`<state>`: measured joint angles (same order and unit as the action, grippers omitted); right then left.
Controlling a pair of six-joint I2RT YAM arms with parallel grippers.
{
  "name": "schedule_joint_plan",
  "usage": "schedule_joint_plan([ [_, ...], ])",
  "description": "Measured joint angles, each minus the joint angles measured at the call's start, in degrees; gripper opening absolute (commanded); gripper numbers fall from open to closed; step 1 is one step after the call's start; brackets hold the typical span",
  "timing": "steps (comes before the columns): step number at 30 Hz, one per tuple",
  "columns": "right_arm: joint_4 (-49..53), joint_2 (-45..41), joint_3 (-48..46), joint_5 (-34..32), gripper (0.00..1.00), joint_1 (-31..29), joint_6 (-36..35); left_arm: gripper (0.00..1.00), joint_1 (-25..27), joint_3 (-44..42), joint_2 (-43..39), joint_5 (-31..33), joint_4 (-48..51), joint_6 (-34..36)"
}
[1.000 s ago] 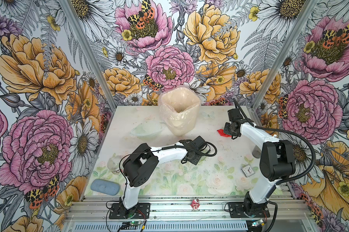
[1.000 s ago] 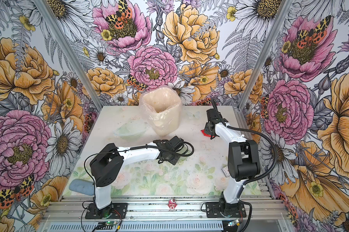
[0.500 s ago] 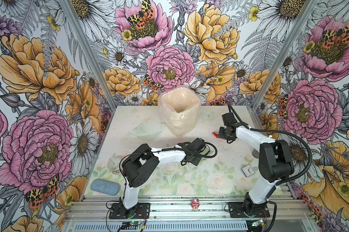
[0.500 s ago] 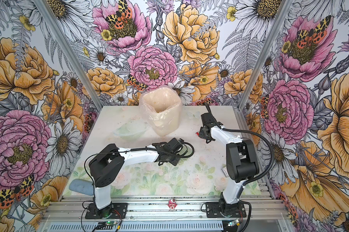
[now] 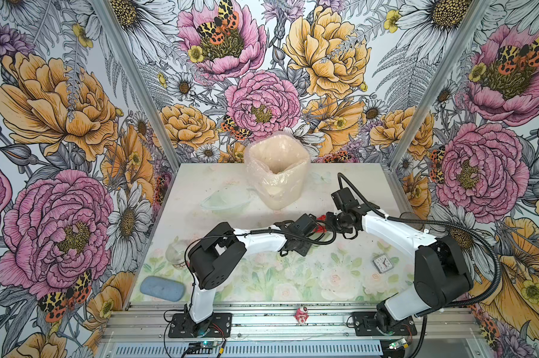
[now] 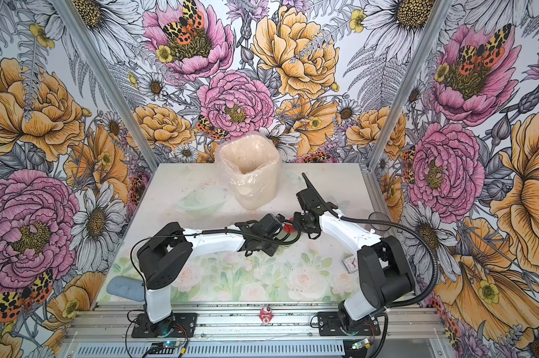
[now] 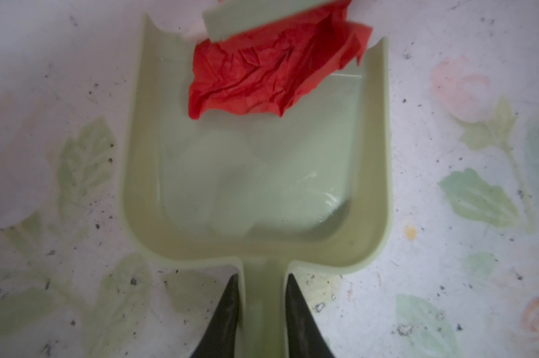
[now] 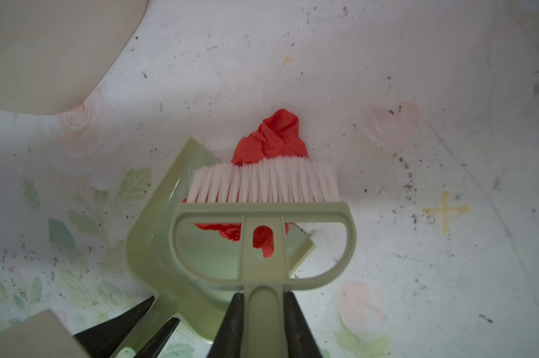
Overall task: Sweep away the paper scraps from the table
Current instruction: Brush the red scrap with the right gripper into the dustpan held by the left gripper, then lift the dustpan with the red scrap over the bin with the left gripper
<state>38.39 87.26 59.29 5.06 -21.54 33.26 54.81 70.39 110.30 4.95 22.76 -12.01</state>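
A crumpled red paper scrap (image 7: 271,71) lies at the mouth of the pale green dustpan (image 7: 144,155), partly inside it. My left gripper (image 7: 263,279) is shut on the dustpan's handle, and the pan lies flat on the table (image 5: 339,279). My right gripper (image 8: 263,297) is shut on the handle of the green brush (image 8: 262,183). Its white bristles press on the red scrap (image 8: 274,139), which shows both beyond the bristles and under the brush inside the dustpan (image 8: 156,235). In both top views the two grippers meet mid-table around the red scrap (image 5: 320,228) (image 6: 288,228).
A bin lined with a clear bag (image 5: 276,173) stands at the back centre, with a clear bowl (image 5: 224,201) to its left. A glass jar (image 5: 176,254) and a blue pad (image 5: 162,288) lie front left, a small clock (image 5: 382,263) front right, and a pink-red figurine (image 5: 301,314) on the front rail.
My right arm has swung left and toward the front with the brush, pushing the red scrap to the dustpan's mouth. The left arm has barely moved.
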Motion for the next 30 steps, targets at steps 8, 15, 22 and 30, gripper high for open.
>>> schedule_joint_plan([
  [8, 6.27, -4.28, -0.31, 6.05, 0.0, 0.11, -1.88, 0.0, 0.2, -0.33, 0.0, -0.07, -0.94, 0.0],
  [15, 10.34, -5.99, -0.02, 6.91, 0.0, 1.4, -3.08, 0.0, 0.2, -1.46, -0.07, -0.09, -3.13, 0.02],
  [22, 12.83, -10.03, 4.31, 9.46, 0.0, 6.23, -3.32, 0.0, 0.2, -2.54, -1.42, -0.02, -3.48, 0.24],
  [30, 13.51, -13.9, 11.56, 11.72, 0.0, 11.5, -3.74, 0.0, 0.26, -2.36, -6.38, 0.22, -1.7, 1.7],
])
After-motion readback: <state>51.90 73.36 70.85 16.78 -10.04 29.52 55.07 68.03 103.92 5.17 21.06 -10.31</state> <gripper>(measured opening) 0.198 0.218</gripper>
